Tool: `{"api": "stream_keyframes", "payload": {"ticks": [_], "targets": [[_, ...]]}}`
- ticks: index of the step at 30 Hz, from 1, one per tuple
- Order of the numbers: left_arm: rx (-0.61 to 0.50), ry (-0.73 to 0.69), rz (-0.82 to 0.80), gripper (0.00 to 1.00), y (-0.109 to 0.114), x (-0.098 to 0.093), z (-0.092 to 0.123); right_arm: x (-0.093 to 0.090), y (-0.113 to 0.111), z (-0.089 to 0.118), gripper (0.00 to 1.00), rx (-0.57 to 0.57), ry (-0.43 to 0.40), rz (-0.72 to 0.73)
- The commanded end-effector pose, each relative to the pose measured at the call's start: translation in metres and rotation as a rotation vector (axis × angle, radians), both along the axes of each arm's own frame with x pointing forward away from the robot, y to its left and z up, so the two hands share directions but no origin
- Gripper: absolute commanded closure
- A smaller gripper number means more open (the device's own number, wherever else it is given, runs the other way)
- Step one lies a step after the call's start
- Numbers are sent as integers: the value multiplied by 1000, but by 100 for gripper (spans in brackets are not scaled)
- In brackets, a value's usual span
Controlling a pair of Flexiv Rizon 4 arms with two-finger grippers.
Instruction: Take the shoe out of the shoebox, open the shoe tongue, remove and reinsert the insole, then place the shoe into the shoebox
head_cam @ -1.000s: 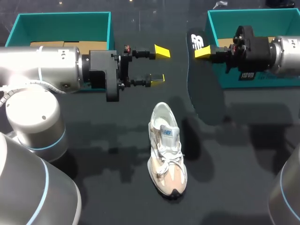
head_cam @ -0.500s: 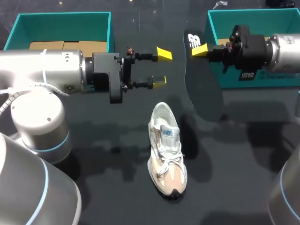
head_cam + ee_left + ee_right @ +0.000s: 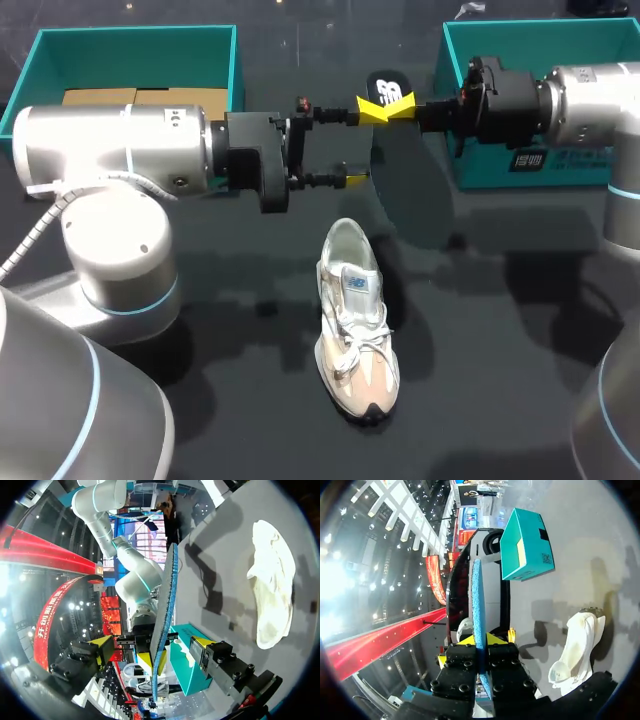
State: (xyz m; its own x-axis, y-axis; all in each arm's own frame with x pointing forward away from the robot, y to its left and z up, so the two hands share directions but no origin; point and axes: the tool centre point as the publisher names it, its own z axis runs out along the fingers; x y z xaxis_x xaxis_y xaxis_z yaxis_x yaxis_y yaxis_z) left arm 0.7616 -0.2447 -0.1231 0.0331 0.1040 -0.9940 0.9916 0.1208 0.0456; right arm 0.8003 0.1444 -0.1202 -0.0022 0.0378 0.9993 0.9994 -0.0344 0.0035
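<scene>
Left gripper [image 3: 362,143]: on a level arm from the left, fingers spread wide, gripping nothing. Right gripper [image 3: 405,107]: level from the right, nose to nose with the left one, clamped on insole [image 3: 389,90], which is held roughly level.

Shoe [image 3: 355,320]: upright on bare table [image 3: 250,400], below both grippers, well apart. Shoebox [image 3: 530,40] just behind the right gripper's wrist; second shoebox [image 3: 135,45] behind the left arm.

Left wrist only: insole [image 3: 169,595] edge-on between left gripper [image 3: 152,647] fingers, contact unclear; shoe [image 3: 272,585] off to one side. Right wrist only: blue insole [image 3: 478,595] face pinched in right gripper [image 3: 481,641], shoe [image 3: 577,640] beside it.
</scene>
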Motion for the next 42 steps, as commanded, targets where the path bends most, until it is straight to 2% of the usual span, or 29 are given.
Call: {"api": "stream_keyframes", "payload": {"ticks": [1,3,6,8,9,10,14,16,18,27,29,32,42], "targets": [[13,-15,25,12,-14,3,-4,6,6,-3,100,8,-5,13],[20,-21,28,13,-15,3,-6,7,8,-4,100,11,-5,19],[21,-29,28,25,-17,2,-8,7,9,-7,100,18,1,26],[22,-29,29,28,-19,2,-10,7,11,-8,100,21,4,29],[23,-28,32,35,-20,3,-12,8,11,-8,100,23,4,30],[26,-29,37,49,-21,4,-13,8,12,-8,100,25,5,31],[23,-31,41,60,-22,5,-14,8,13,-9,100,28,6,34],[23,-32,44,62,-22,5,-15,8,13,-9,100,29,8,33],[25,-34,45,71,-23,6,-15,8,13,-9,100,30,8,31],[30,-28,59,78,-18,6,-19,8,12,-11,100,34,12,30],[31,-28,61,92,-18,6,-19,8,13,-11,100,35,14,31],[32,-31,65,100,-18,7,-19,8,13,-12,100,37,15,32],[32,-40,63,100,-22,8,-19,6,13,-13,100,38,20,23]]}}
